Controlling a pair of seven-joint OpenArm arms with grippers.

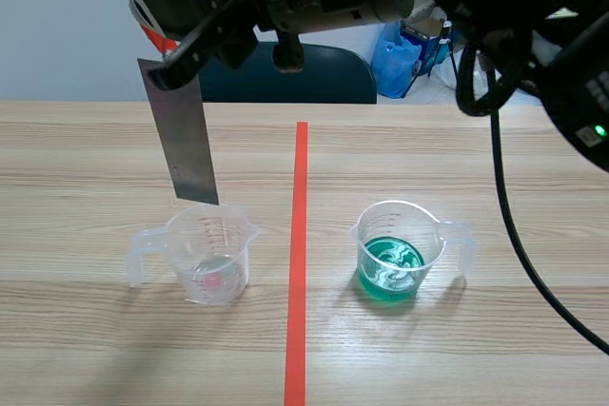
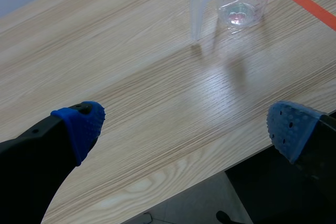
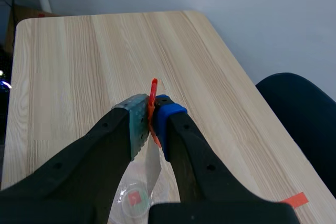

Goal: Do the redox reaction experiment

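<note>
Metal strip (image 1: pixel 187 135) hangs from right gripper (image 3: pixel 152 120) above clear cup (image 1: pixel 211 256).

A pale wooden table (image 1: pixel 95 349) carries a clear measuring cup (image 1: pixel 211 256) and a cup of green liquid (image 1: pixel 395 249), set well apart midway between its edges, either side of an orange-red tape line (image 1: pixel 299 235).
</note>
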